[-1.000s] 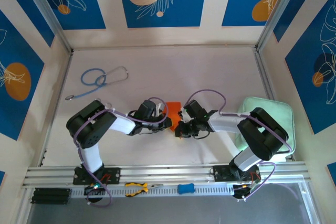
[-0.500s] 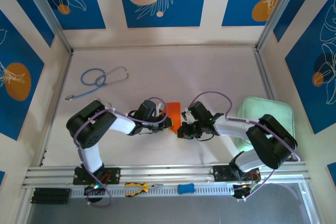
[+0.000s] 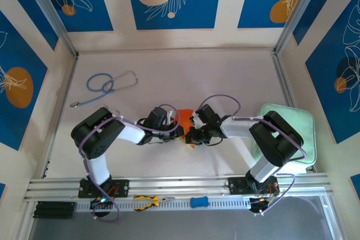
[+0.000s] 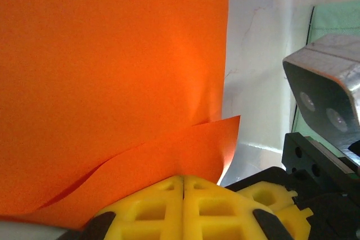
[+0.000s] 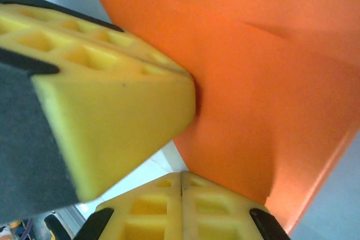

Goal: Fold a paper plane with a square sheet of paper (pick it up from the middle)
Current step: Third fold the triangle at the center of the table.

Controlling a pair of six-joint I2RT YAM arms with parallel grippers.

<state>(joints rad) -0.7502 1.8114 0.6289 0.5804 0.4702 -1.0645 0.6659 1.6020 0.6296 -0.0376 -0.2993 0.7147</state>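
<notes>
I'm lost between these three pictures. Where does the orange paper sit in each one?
Top external: the orange paper is at the centre of the table, where the two arms meet.
Left wrist: it covers the left and middle.
Right wrist: it covers the upper right.
Shared landmark: the left gripper, shut on the paper; bottom centre in the left wrist view, the big yellow wedge at left in the right wrist view.

White tabletop (image 3: 169,66), evenly lit. Cream walls (image 3: 117,4) with blue leaf-print panels (image 3: 197,4) at 12, 9 and 3 o'clock. Aluminium posts (image 3: 52,18) at 11 and 1, rail (image 3: 180,184) at 6.
</notes>
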